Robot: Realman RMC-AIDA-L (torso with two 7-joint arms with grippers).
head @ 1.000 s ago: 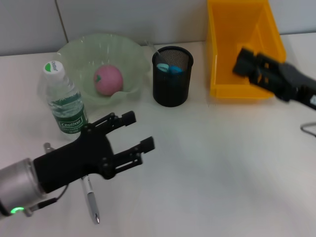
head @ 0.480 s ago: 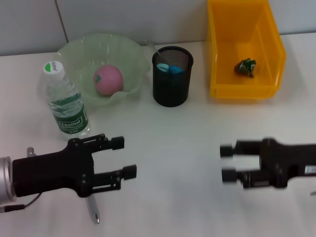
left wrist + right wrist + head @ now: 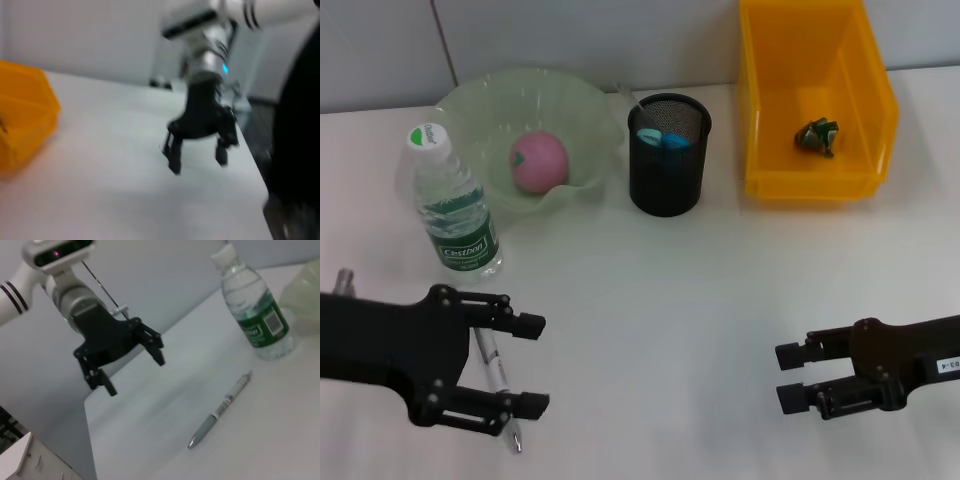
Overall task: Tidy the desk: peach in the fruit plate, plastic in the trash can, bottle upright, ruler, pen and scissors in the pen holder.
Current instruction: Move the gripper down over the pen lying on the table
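Now the left end effector, fingers apart, hovers at seven o'clock on the white bench, high above the grey-tipped clear plastic pen; it should descend squarely, closing across the barrel. The right end effector waits open at four o'clock.

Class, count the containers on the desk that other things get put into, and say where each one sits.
3: the green fruit plate at the back left, the black mesh pen holder in the middle, the yellow trash can at the back right. None seems hidden.
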